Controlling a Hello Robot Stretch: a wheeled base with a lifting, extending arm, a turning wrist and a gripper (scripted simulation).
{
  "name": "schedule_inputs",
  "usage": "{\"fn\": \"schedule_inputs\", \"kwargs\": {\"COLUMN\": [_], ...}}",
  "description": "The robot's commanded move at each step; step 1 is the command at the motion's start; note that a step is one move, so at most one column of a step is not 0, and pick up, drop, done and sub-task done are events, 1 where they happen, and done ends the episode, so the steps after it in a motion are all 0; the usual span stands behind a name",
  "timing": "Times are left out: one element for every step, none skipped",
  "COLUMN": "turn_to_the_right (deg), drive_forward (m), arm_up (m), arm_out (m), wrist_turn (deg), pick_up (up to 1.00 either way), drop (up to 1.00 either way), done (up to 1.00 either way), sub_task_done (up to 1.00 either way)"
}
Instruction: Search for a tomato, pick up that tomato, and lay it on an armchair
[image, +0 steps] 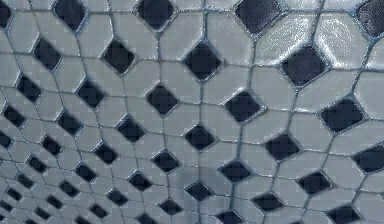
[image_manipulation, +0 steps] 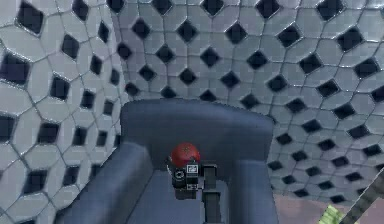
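Observation:
A round red tomato (image_manipulation: 184, 153) shows in the arm side view over the seat of a blue-grey armchair (image_manipulation: 140, 128), in front of its backrest. The gripper (image_manipulation: 189, 167) is just below the tomato, at the end of the dark arm bar (image_manipulation: 211, 200) rising from the bottom edge, beside two small white marker squares. With the armchair right behind it, I cannot tell whether the gripper holds the tomato or the tomato lies on the seat.
A wall tiled with pale hexagons and dark squares (image: 200, 110) stands close ahead in the forward view. The same tiling (image_manipulation: 300, 90) surrounds the armchair on the walls behind and beside it. A small yellow-green patch (image_manipulation: 352, 214) sits at the bottom right corner.

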Motion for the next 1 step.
{"fn": "schedule_inputs", "kwargs": {"turn_to_the_right": [0.0], "drive_forward": [0.0], "arm_up": [0.0], "arm_out": [0.0], "wrist_turn": [0.0], "pick_up": [0.0], "drop": [1.0], "done": [0.0], "sub_task_done": [0.0]}}
